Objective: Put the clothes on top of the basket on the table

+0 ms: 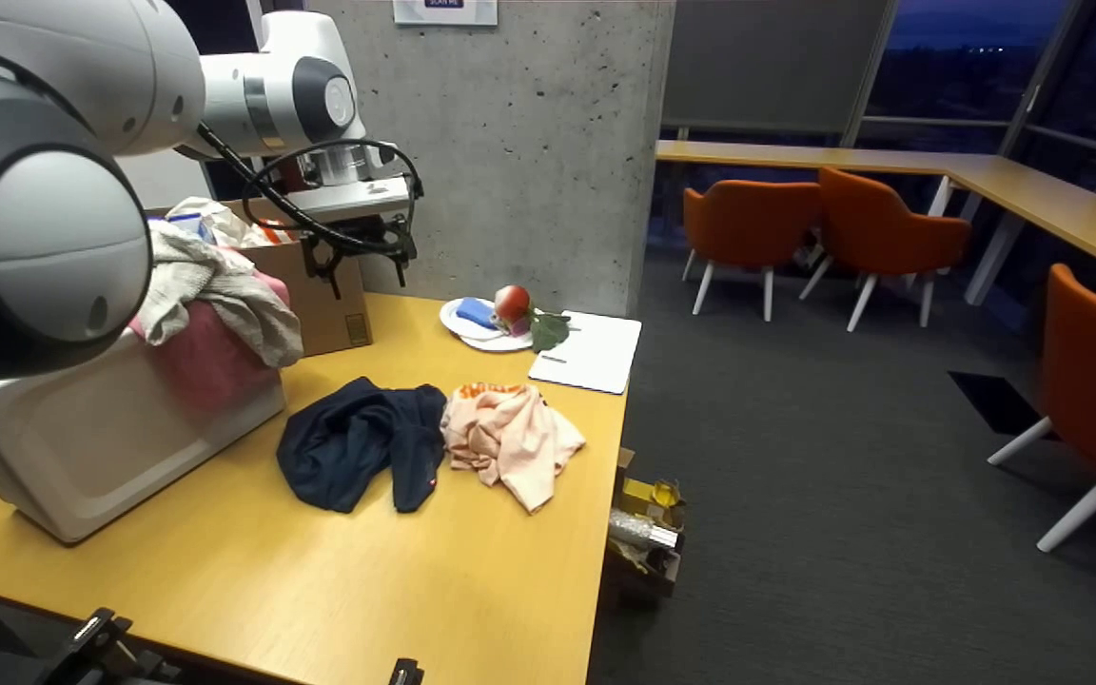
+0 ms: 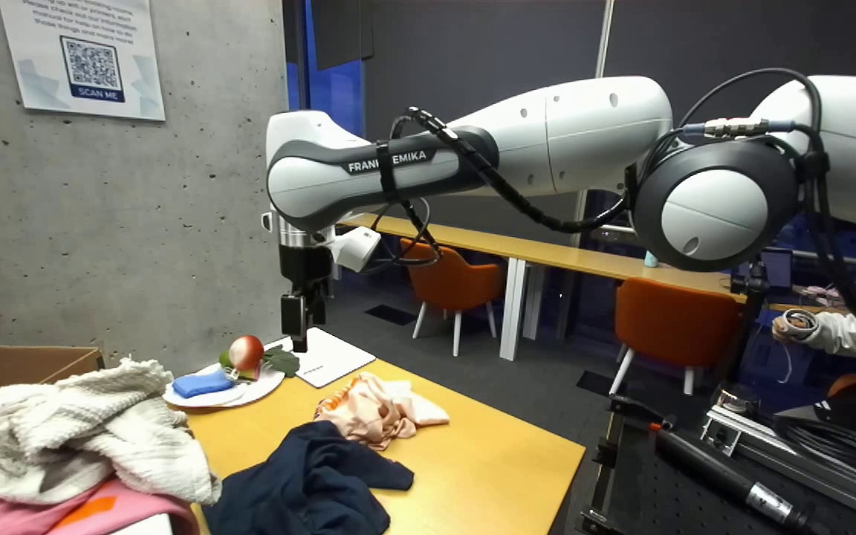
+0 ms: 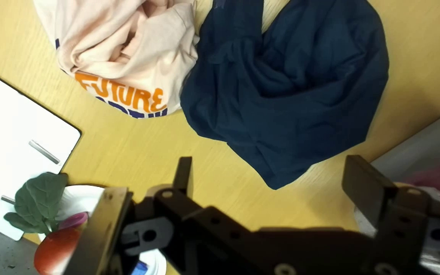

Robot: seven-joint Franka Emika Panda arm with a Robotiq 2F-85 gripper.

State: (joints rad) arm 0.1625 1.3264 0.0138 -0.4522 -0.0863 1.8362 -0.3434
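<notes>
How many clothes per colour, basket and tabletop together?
Light grey garment, on the basket: 1
Pink garment, on the basket: 1
Navy garment, on the table: 1
Peach garment, on the table: 1
Total visible: 4

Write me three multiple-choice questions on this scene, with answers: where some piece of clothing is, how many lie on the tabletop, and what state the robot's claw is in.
1. Where is the light grey garment?
A) On the floor
B) On top of the basket, over the pink garment
C) On the white plate

2. How many garments can be seen lying directly on the table?
A) Two
B) Four
C) Five

3. What state is the gripper in?
A) Shut on a garment
B) Shut, holding nothing
C) Open, holding nothing

1: B, both exterior views show it draped there.
2: A, the navy garment and the pale peach garment.
3: C, in the wrist view its jaws stand wide apart with nothing gripped between them.
</notes>
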